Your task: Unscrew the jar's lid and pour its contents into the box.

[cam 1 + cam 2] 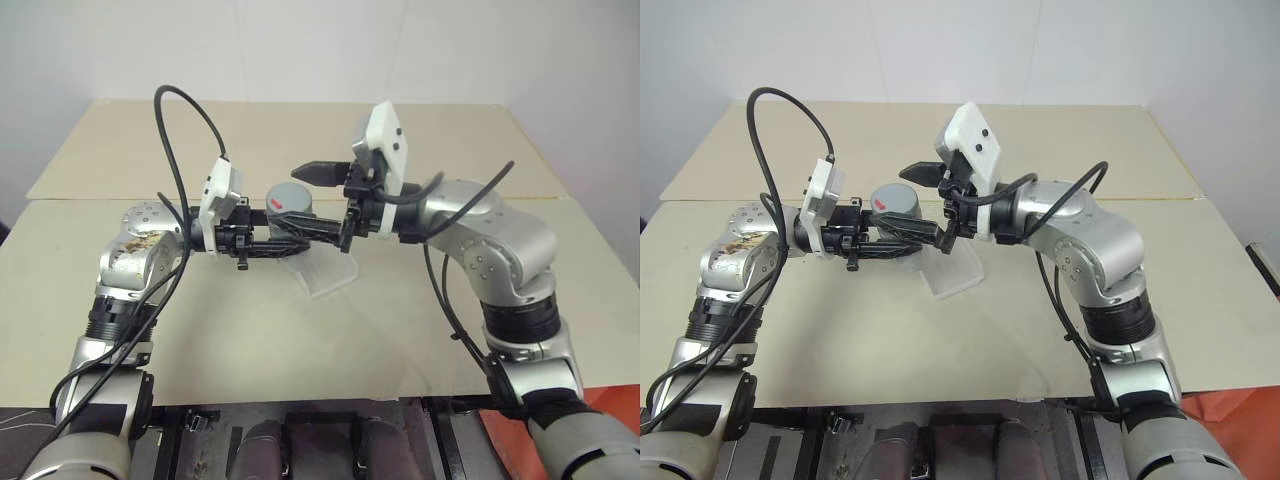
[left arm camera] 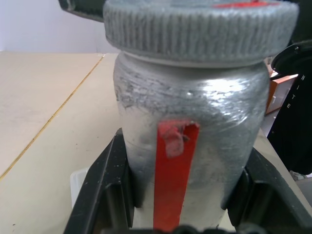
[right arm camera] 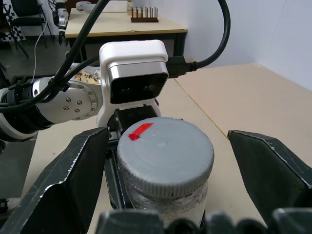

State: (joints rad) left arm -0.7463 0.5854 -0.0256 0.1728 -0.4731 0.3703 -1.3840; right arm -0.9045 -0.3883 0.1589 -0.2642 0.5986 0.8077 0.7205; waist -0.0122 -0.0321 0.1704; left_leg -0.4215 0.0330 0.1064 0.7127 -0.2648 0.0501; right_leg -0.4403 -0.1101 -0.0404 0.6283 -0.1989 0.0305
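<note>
The left gripper [image 1: 285,240] is clamped on the small silvery-grey cylindrical jar [image 2: 190,141], holding it upright above the beige table [image 1: 200,330]. In the left wrist view both black fingers [image 2: 100,190] press the jar's sides, and a red strip runs down its wall; the jar's base is cut off, so the contents cannot be made out. The round, ribbed grey screw lid [image 3: 165,156] sits on the jar, with a small red mark on its top. The right gripper [image 3: 165,165] is spread wide, one finger either side of the lid and both clear of it. In the head views the jar is largely hidden behind both grippers. The shallow clear plastic box [image 1: 325,275] lies on the table directly below them, partly covered by the fingers.
</note>
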